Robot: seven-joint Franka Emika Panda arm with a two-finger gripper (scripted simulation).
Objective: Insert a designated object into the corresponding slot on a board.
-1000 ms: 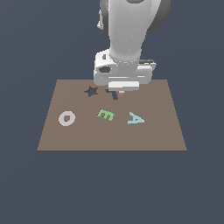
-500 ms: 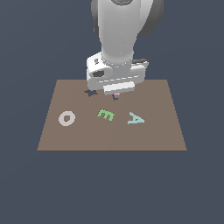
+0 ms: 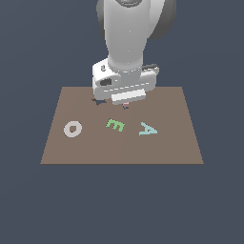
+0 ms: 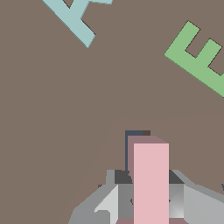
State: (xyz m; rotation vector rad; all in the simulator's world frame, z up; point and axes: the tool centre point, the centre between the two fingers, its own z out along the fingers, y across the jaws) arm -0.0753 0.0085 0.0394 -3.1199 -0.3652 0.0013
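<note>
My gripper (image 3: 126, 103) hangs low over the far middle of the brown board (image 3: 171, 143) and is shut on the pale-pink T block (image 3: 126, 105), of which only a small tip shows under the hand. In the wrist view the T's stem (image 4: 151, 179) stands between the grey fingers (image 4: 109, 203). The dark slot (image 4: 128, 148) shows as a thin strip along one side and past the end of the stem, so the block lies slightly offset from it. Whether the block touches the board I cannot tell.
A green E (image 3: 115, 125) and a teal A (image 3: 147, 129) lie on the board nearer the front, and a white ring (image 3: 72, 128) sits toward the exterior view's left. The dark star cutout (image 3: 99, 101) peeks out beside the hand.
The arm shifted toward the exterior view's left with the pink T, then sank a little closer to the board. The letters and ring stayed put.
</note>
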